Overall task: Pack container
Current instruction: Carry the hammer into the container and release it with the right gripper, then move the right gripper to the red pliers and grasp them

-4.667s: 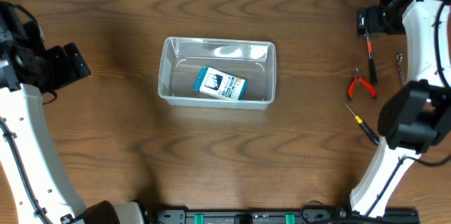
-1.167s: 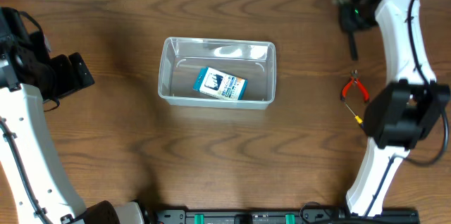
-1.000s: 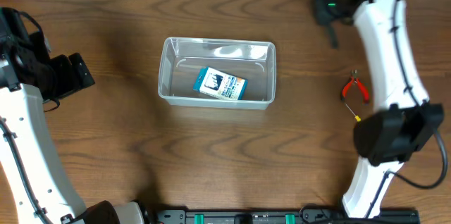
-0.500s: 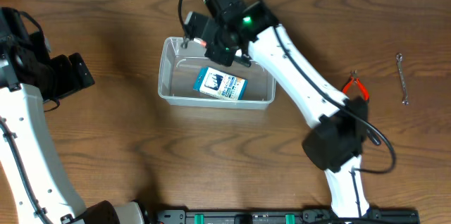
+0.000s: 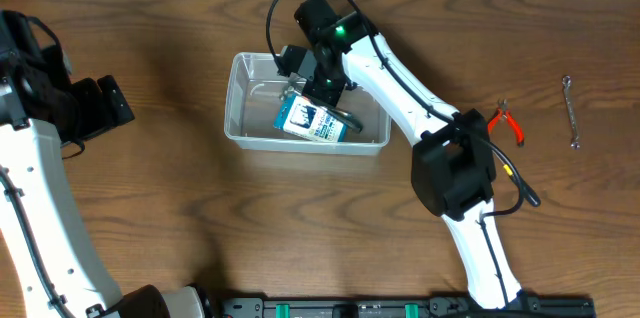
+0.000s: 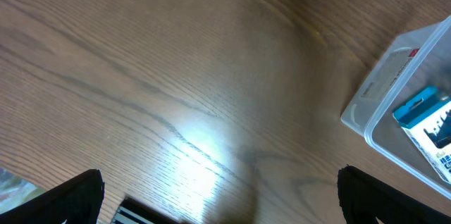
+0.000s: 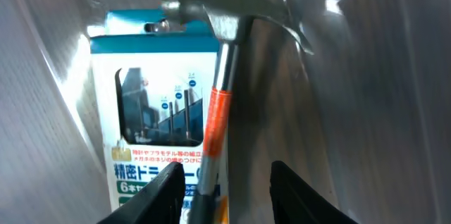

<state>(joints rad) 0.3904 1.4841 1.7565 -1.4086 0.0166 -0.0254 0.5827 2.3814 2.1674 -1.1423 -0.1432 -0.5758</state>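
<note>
Clear, colourless plastic forms the container (image 5: 300, 145), a rectangular tub with rounded corners and a thick rim, seen from overhead near the middle of the brown wood-grain table (image 5: 180, 208). A flat blue-and-white box (image 5: 312, 123) is laid at a slant inside it. The right gripper (image 5: 322, 86) is held low inside the tub, over that box. Well apart to the right, red-handled pliers (image 5: 508, 123), a slim metal wrench (image 5: 571, 111) and a yellow-and-black screwdriver (image 5: 522, 186) are laid on the wood.

From the left wrist, the left gripper (image 6: 218, 192) is seen with its black fingers spread wide and nothing between them, above glossy wood. The tub's rounded corner and the box's blue end are caught at the right edge.

From the right wrist, a small hammer (image 7: 220, 104) is seen, with a polished steel claw head, a chrome shaft and an orange band. It is laid partly across the printed box. The jaws are parted wider than the shaft. One finger is clear of it, and contact on the other side cannot be told, the view being close and cut off.
</note>
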